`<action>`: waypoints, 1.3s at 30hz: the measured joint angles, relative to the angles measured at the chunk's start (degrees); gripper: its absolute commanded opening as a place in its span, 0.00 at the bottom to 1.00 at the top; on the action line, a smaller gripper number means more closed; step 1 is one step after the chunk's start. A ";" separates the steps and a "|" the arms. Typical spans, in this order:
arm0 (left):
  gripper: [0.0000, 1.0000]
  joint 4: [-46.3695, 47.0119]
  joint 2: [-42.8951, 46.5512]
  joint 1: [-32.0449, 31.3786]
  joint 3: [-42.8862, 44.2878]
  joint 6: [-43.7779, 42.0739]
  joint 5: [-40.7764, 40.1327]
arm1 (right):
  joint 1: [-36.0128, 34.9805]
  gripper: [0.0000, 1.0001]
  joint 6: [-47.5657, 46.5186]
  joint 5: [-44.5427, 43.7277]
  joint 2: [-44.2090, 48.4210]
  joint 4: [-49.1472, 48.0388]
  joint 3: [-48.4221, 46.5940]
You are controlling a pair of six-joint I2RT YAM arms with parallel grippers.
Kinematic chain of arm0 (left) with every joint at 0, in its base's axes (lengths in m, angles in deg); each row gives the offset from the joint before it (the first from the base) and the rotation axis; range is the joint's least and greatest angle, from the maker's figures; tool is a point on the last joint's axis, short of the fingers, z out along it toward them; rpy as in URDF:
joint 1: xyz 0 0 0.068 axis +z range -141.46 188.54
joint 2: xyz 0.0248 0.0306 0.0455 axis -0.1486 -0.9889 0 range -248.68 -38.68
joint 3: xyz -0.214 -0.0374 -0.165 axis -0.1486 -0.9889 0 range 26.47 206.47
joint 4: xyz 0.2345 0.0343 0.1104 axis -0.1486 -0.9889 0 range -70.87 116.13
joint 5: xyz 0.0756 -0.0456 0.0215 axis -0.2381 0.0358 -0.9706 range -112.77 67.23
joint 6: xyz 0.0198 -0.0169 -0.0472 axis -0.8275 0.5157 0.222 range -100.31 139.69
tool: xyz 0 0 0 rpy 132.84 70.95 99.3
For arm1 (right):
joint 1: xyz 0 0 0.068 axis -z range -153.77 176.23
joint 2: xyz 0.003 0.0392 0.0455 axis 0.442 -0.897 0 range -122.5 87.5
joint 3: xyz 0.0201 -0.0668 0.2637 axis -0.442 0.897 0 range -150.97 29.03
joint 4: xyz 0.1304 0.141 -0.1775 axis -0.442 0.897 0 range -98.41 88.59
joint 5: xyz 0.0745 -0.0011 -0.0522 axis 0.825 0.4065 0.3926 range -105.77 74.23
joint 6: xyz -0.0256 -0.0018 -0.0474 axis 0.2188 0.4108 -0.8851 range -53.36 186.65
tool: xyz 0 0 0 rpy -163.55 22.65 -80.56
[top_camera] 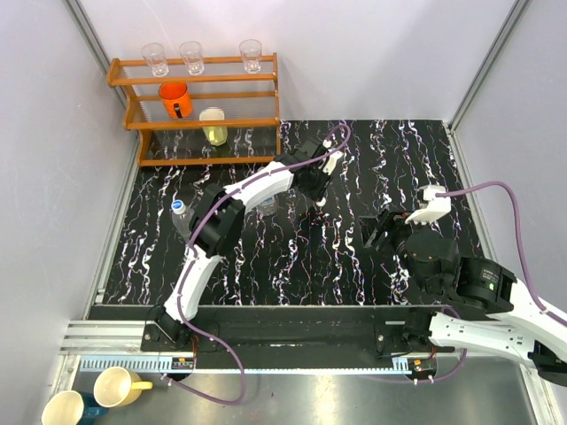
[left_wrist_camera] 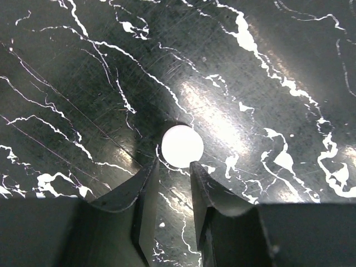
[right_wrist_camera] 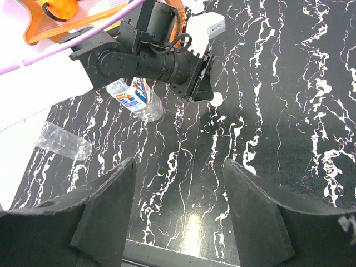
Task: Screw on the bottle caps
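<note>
A white round bottle cap (left_wrist_camera: 182,146) lies flat on the black marbled table, touching or just beyond the tips of my left gripper (left_wrist_camera: 173,164). That gripper's jaws stand a narrow gap apart with only table between them. From above, the left gripper (top_camera: 316,190) points down at mid-table. A clear bottle (top_camera: 182,219) with a blue cap on it stands at the left. A second clear bottle (right_wrist_camera: 136,99) with a blue label sits partly under the left arm. My right gripper (right_wrist_camera: 178,161) hangs wide open and empty over the near right of the table (top_camera: 379,232).
An orange wooden rack (top_camera: 199,119) stands at the back left, with clear glasses on top and an orange cup (top_camera: 175,99) and a yellow cup (top_camera: 213,127) on its shelves. Grey walls close in the table. Two mugs (top_camera: 120,387) sit below the near edge.
</note>
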 measured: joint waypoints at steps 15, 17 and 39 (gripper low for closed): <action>0.29 -0.31 -2.67 0.26 2.64 1.49 -1.38 | 0.00 0.72 -0.46 0.76 -0.37 -0.09 -0.02; 0.29 -0.24 -3.23 0.26 2.84 1.62 -1.51 | 0.00 0.72 -0.57 1.16 -0.37 -0.09 -0.02; 0.00 1.68 -3.78 0.26 1.68 1.97 -1.88 | 0.00 0.66 -1.68 3.04 -0.39 -0.74 -0.44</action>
